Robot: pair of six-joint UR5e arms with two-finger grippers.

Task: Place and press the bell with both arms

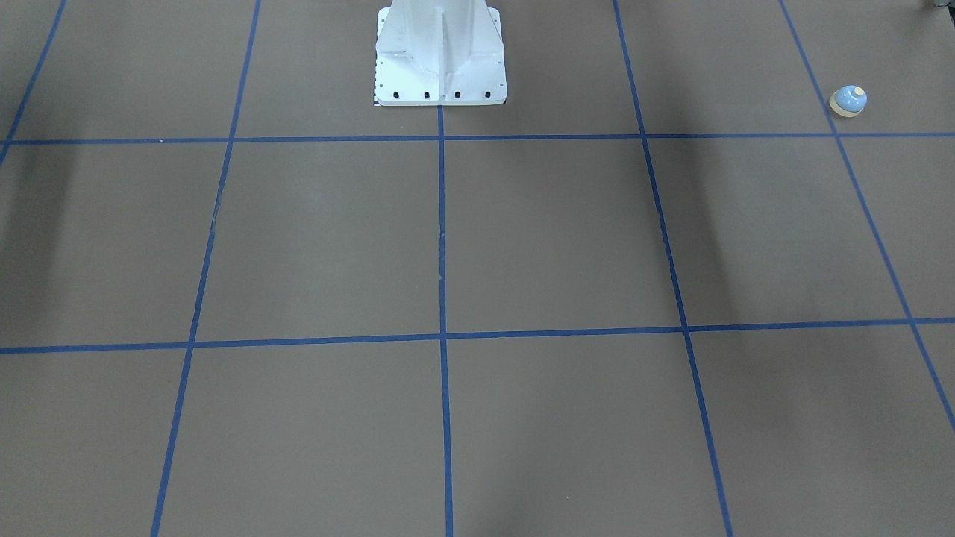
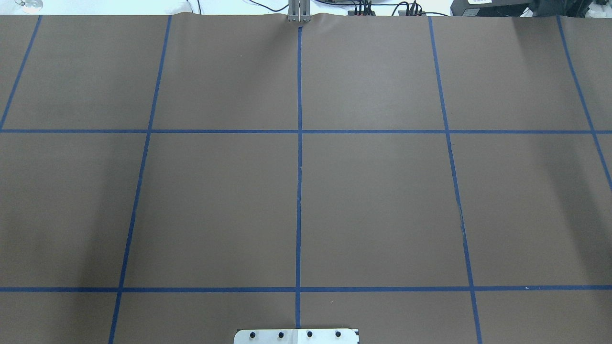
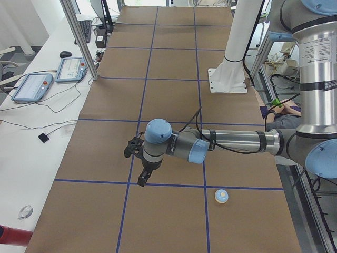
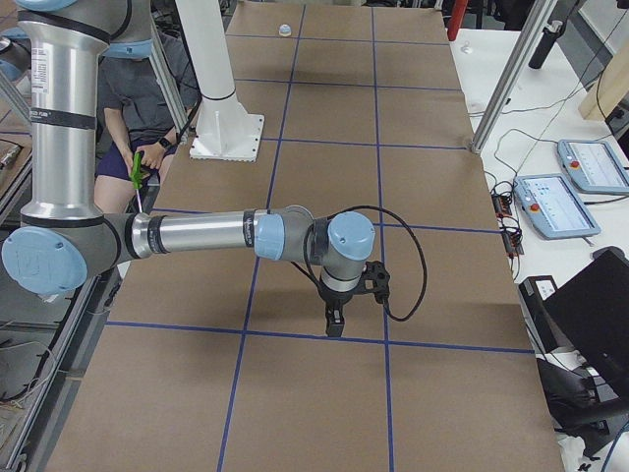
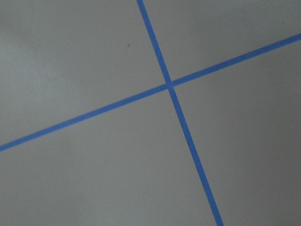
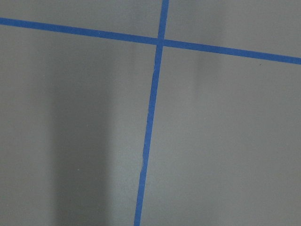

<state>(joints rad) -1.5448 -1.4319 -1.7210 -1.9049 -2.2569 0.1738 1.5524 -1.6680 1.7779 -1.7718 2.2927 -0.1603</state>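
Note:
The light-blue bell (image 1: 848, 101) with its cream button stands upright on the brown table paper near the robot's left end; it also shows in the exterior left view (image 3: 221, 196) and far away in the exterior right view (image 4: 284, 30). My left gripper (image 3: 142, 181) hangs above the table, pointing down, roughly one grid cell from the bell and apart from it. My right gripper (image 4: 335, 323) hangs above the table near the other end, far from the bell. Both are open. Both wrist views show only paper and blue tape.
The white pedestal (image 1: 440, 63) stands at the robot's side of the table. A seated person (image 4: 138, 108) is behind it. Tablets (image 3: 31, 87) and cables lie on the white side table across from the robot. An aluminium post (image 3: 79, 37) rises at that edge.

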